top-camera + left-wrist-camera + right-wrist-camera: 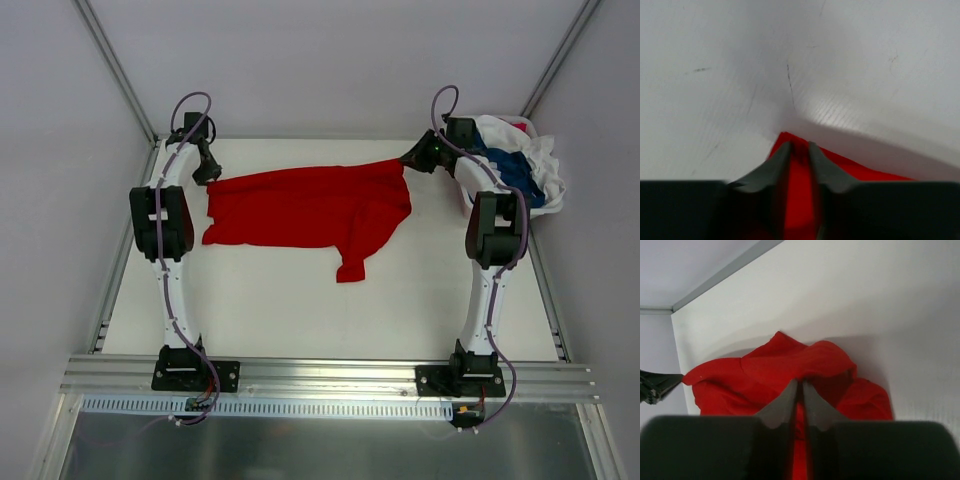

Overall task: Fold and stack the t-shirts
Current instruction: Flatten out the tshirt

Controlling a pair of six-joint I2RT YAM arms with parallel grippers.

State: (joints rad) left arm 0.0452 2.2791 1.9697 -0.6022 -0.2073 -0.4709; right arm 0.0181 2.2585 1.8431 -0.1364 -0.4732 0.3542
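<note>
One table (pixel 300 310), white. One red t-shirt (pixel 300 208), spread crumpled across its far half. Heaped blue and white t-shirts (pixel 515 165), far right corner. One right gripper (pixel 800 385), pinching the red cloth's right end. One left gripper (pixel 800 147), jaws narrowly apart astride the left corner; whether it grips, I cannot tell.

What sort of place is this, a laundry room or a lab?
Probably a robot test cell, not a home: two arms bolted to an aluminium rail at a white table, plain white walls around, a red t-shirt spread out.
</note>
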